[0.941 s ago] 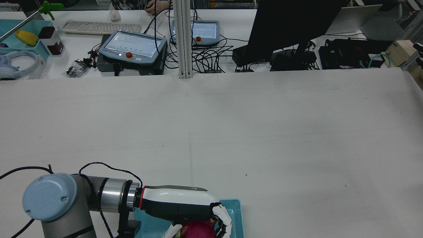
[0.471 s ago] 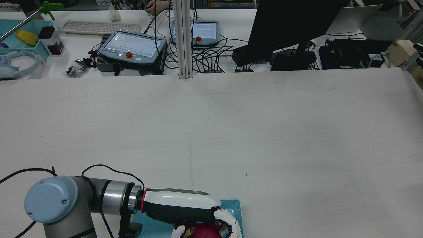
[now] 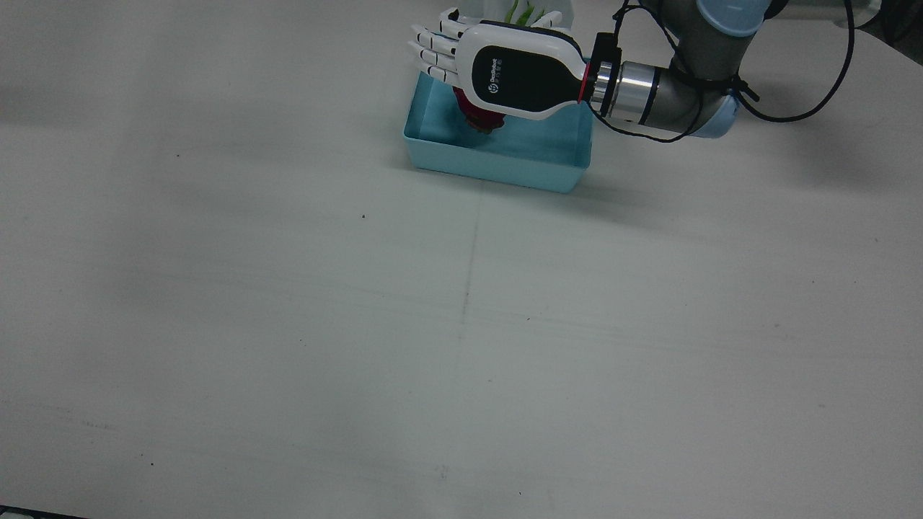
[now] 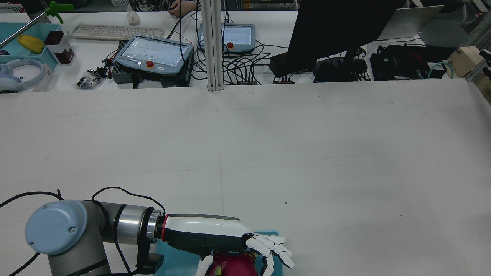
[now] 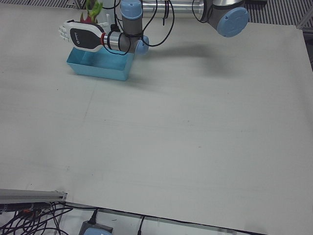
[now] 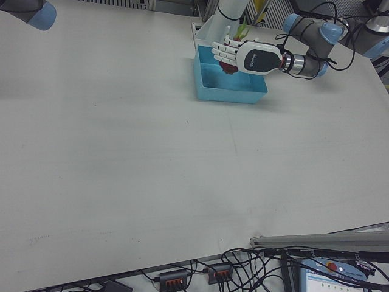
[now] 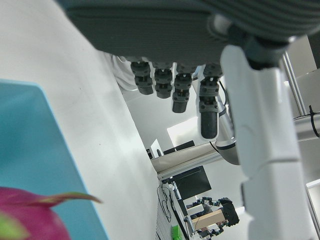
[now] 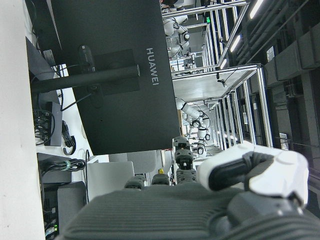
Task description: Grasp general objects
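Dragonfruit [image 3: 477,115] sits in the teal bin [image 3: 497,163] at the desk's [image 3: 461,324] near edge, directly under my left robot hand [image 3: 497,68], whose fingers are spread and holding nothing; if I close carelessly they could snag the bin wall or roll the fruit away.

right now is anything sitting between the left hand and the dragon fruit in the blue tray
Nothing visible does. The left hand hovers directly over the dragon fruit with its fingers spread open, and the fruit is the only thing seen in the blue tray. The tray's walls surround the fruit, but from above the way down looks clear.
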Robot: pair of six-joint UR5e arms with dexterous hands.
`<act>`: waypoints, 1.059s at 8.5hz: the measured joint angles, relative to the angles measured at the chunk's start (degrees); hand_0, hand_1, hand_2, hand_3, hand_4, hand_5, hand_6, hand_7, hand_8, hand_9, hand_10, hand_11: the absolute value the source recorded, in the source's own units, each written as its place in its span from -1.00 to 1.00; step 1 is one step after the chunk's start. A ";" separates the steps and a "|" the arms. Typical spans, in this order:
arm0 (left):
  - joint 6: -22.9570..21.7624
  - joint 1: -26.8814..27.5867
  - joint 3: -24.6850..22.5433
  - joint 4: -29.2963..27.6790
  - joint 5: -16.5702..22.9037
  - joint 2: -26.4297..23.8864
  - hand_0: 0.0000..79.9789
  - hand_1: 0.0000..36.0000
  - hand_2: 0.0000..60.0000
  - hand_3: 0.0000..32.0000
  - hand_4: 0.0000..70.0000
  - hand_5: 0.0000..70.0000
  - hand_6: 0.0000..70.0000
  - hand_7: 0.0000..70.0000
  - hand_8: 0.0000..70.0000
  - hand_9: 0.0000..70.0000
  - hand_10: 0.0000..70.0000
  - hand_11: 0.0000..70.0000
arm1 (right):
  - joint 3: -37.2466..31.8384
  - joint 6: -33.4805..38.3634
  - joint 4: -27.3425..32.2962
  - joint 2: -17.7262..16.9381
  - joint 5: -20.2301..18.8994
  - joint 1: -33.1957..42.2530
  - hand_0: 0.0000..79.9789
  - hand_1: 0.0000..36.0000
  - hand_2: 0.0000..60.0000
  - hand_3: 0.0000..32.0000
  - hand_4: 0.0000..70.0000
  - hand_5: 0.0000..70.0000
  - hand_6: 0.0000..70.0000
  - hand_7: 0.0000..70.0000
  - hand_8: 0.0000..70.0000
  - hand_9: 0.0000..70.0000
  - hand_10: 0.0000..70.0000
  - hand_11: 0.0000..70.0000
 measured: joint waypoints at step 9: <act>-2.88 -43.72 20.31 -9.10 -5.35 1.09 0.39 1.00 1.00 -1.00 -0.41 0.25 -0.21 -0.07 -0.43 -0.47 -0.71 -0.51 | 0.00 0.00 0.06 0.00 0.00 0.00 -1.00 -1.00 -1.00 -1.00 -1.00 -1.00 -1.00 -1.00 -1.00 -1.00 -1.00 -1.00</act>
